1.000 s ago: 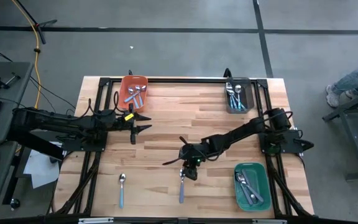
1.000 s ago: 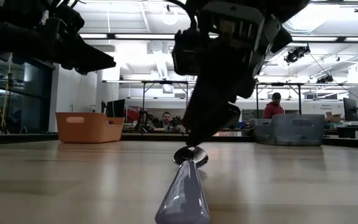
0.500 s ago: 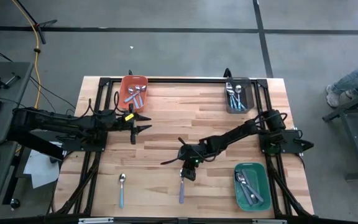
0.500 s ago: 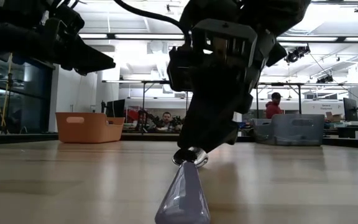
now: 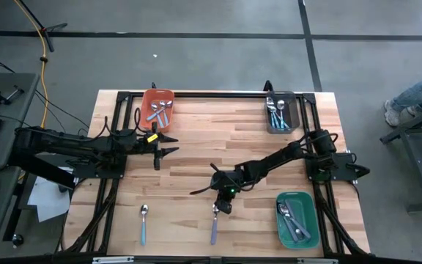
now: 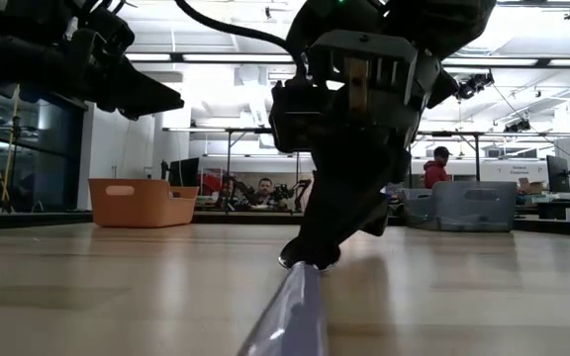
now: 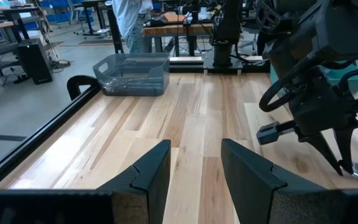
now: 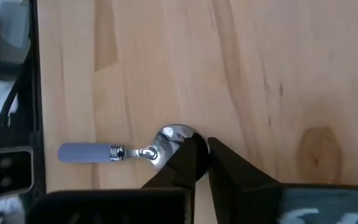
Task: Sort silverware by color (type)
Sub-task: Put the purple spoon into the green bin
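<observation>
Purple-handled spoon pinched at its bowl by right gripper

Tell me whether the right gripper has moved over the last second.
Yes. The right gripper edged toward the table's front edge and shut on the purple spoon.

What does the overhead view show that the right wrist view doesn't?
Only the high view shows all three bins: the orange bin, the grey bin and the green bin. It also shows a second loose spoon near the table's front edge, and the left tool waiting by the orange bin.

Only the right wrist view shows the right tool close up, its fingers pinched on the bowl of the purple-handled spoon.

Both show that spoon lying on the wooden table with the right tool down at its head.
</observation>
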